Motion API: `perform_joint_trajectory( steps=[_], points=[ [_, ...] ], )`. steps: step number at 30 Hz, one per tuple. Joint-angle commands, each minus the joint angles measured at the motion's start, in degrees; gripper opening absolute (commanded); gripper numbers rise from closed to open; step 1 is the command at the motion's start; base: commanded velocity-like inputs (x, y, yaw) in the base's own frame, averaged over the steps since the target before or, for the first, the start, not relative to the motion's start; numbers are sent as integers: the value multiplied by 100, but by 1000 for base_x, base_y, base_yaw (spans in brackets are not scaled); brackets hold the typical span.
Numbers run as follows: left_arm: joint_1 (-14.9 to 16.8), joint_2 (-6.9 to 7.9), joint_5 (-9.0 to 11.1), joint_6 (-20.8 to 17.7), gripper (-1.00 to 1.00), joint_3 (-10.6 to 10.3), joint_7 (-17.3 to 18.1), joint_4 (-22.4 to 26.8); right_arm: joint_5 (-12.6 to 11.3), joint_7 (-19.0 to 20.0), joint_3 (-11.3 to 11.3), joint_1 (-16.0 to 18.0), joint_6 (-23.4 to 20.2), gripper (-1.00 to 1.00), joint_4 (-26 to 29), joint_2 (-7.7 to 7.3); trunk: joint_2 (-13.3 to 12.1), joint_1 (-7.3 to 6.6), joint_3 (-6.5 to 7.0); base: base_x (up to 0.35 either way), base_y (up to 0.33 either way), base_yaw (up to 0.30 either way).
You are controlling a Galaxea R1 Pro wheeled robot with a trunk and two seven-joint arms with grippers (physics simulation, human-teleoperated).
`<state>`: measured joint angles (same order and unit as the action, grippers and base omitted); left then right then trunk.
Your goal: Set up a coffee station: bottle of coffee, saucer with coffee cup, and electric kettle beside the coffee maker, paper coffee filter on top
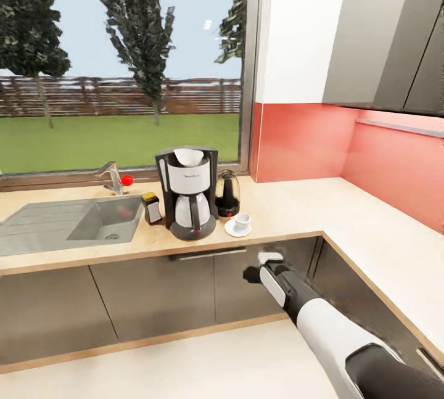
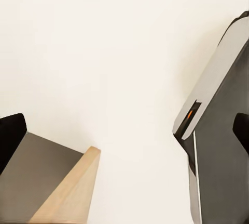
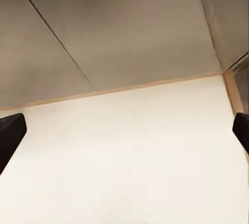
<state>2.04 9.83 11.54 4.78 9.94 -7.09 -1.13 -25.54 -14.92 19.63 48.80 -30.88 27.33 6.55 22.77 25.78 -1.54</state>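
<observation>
In the right wrist view, the right gripper (image 3: pixel 124 130) has its black fingertips (image 3: pixel 9 135) at opposite frame edges, jaws released and empty over pale floor and grey cabinet fronts (image 3: pixel 124 31). The left gripper (image 2: pixel 124 135) is likewise spread, holding nothing. At centre of the head view, on the light beige wood-look countertop (image 1: pixel 296 205), the tall black coffee maker (image 1: pixel 188 192) carries the white paper coffee filter (image 1: pixel 188 155); the yellow-capped bottle of coffee (image 1: pixel 152 208) stands just left, the dark glass electric kettle (image 1: pixel 227 194) just right, the tiny white coffee cup (image 1: pixel 242 221) on its round white saucer (image 1: pixel 237 230). The station looks complete; the risk is the right arm (image 1: pixel 290 291), low before the cabinets, swinging up and knocking the cup.
</observation>
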Motion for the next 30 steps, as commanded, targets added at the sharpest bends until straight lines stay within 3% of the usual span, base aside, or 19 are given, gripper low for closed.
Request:
perform_joint_trajectory(
  steps=[1,4,7,11,14,16,17,20,23,28,30],
  points=[
    [7,1,1,31,100,43,-2,-8,-48,-46,40,7,-10,100,-242,68,15,0,-13,-338,98,0],
    [7,-3,-8,41,100,43,-1,5,-47,75,40,5,18,100,-890,217,15,0,-13,-337,99,0],
    [7,-6,-10,73,100,43,4,13,-47,573,34,0,214,100,-1492,255,15,0,-13,-306,97,0],
    [7,-7,-11,108,100,43,8,20,-6,1124,32,-159,970,100,-2455,242,15,0,-13,-96,33,0],
    [7,-8,-11,117,100,38,17,24,79,1182,32,-776,1319,100,-2557,130,15,0,-13,-14,5,0],
    [7,-9,-13,119,100,37,21,24,251,1195,32,-1413,1602,100,-2581,27,15,0,-13,-3,1,0],
    [7,-5,-17,119,100,28,28,25,435,1199,32,-1990,1913,100,-2589,-32,15,0,-13,-1,0,0],
    [7,0,-20,120,100,13,32,1,623,1243,32,-2857,2406,100,-2594,-143,15,0,-13,0,0,0],
    [7,1,-20,120,100,15,31,-8,700,1686,32,-3325,2558,100,-2600,-199,15,0,-13,0,0,0],
    [7,4,-14,118,100,14,23,-21,724,2157,32,-3652,2572,100,-2601,-448,15,0,-13,0,0,0],
    [7,8,-12,114,100,16,18,-25,725,2179,32,-3701,2556,100,-2601,-466,15,0,-13,0,0,0]
  ],
)
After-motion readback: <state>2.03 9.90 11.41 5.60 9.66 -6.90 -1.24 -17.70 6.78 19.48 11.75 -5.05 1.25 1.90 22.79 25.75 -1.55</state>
